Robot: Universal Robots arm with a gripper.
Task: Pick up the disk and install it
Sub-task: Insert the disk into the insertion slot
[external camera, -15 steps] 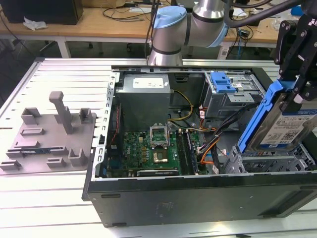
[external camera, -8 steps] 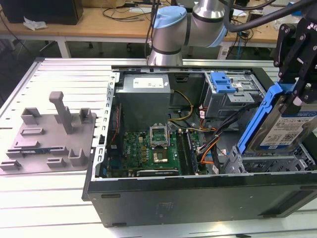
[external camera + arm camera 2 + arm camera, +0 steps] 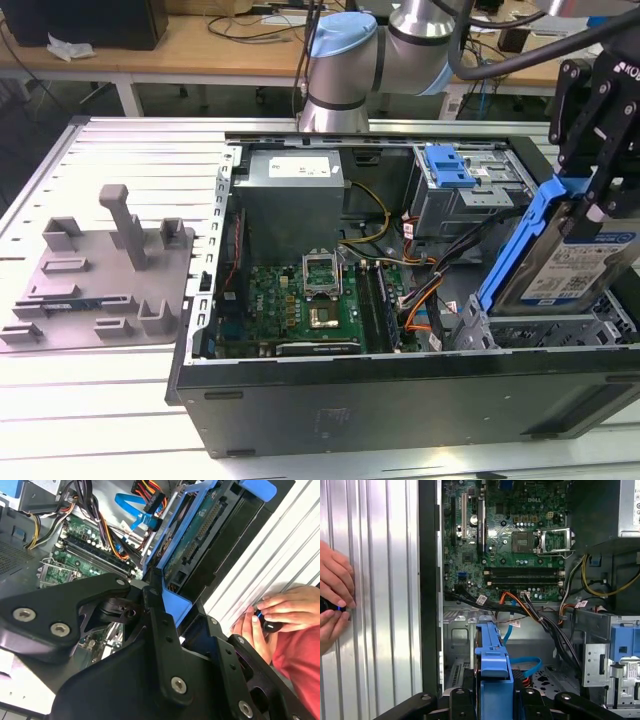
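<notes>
Because the pincer (image 3: 590,203) is shut tight on the blue frame of the disk (image 3: 572,262), the picking-up part of the job looks done. The disk is up in the air, off the surface (image 3: 120,150), and well apart from the grey tray (image 3: 100,270) that lies at the exterior view's left. It hangs at the exterior view's right, over the near corner of the open computer box (image 3: 400,400). It is tilted, with its top edge in the pincer and its low edge down by the metal cage (image 3: 600,320) in that corner. I cannot tell if the low edge touches the cage or is just above it. In the second wrist view, the pincer's black arms squeeze the blue frame, and the disk's (image 3: 200,535) underside points down into the box. In the first wrist view, the blue frame (image 3: 492,665) stands between the arms, with the green board (image 3: 510,540) of the computer further in. I think the putting-in part is not done, since the disk is not lying flat in its place. A person's hands (image 3: 335,595) rest on the surface beside the box, holding a small dark thing.
</notes>
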